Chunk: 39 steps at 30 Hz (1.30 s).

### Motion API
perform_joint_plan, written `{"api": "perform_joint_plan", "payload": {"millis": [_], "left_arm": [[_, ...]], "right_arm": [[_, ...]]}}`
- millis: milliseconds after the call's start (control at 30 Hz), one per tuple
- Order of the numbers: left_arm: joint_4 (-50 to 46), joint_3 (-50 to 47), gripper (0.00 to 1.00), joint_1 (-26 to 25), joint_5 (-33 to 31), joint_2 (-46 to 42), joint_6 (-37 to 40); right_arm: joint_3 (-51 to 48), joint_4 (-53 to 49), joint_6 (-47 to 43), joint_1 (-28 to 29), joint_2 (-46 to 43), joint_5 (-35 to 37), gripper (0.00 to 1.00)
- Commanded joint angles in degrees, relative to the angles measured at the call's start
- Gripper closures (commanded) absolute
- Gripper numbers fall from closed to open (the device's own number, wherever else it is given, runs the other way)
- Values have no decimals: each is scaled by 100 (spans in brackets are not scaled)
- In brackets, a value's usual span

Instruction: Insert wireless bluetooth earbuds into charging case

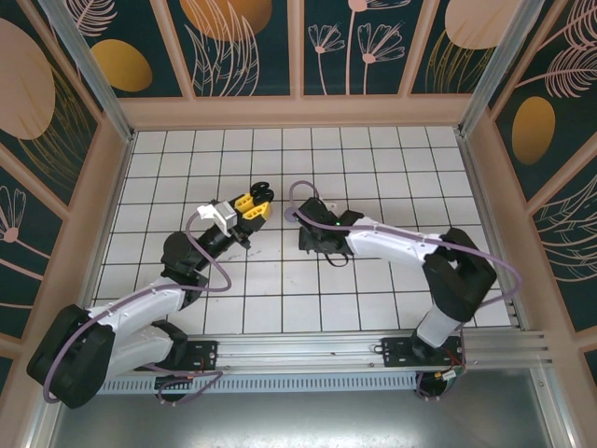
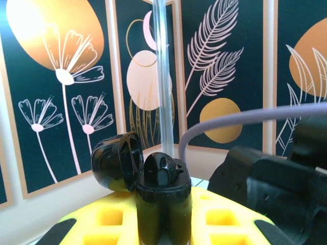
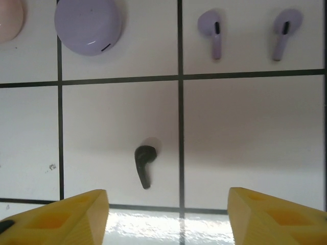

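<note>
My left gripper (image 2: 163,224) is shut on a black charging case (image 2: 163,196), held upright above the table between yellow fingers (image 2: 110,219). The case's lid (image 2: 115,162) hangs open to the left. A rounded black shape that looks like an earbud (image 2: 161,171) sits in its top. In the top view this gripper (image 1: 254,205) is left of centre. A loose black earbud (image 3: 144,166) lies on the white tiles just ahead of my right gripper (image 3: 167,201), which is open with nothing between its fingers (image 3: 71,217). The right gripper (image 1: 311,238) points down at the table.
A shut lilac case (image 3: 88,25) and two lilac earbuds (image 3: 212,31) (image 3: 283,31) lie further ahead on the tiles. The edge of a pink case (image 3: 7,20) shows at the far left. Patterned walls (image 1: 298,47) enclose the table.
</note>
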Motion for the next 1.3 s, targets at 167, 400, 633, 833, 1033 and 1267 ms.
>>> {"api": "perform_joint_plan", "payload": {"millis": [167, 400, 633, 833, 1033, 1267], "left_arm": [[601, -169, 100, -27, -170, -128, -52], [699, -190, 100, -27, -188, -155, -49], [675, -194, 100, -27, -189, -184, -26], [673, -195, 100, -27, -188, -185, -43], [674, -182, 100, -27, -188, -157, -43], [684, -176, 100, -27, -179, -137, -53]], "right_arm": [[726, -211, -94, -51, 729, -124, 47], [919, -192, -11, -93, 1148, -123, 51], [878, -105, 15, -106, 1292, -178, 58], [816, -5, 19, -124, 1375, -231, 61], [775, 59, 19, -122, 1453, -270, 62], [788, 89, 19, -124, 1580, -297, 63]]}}
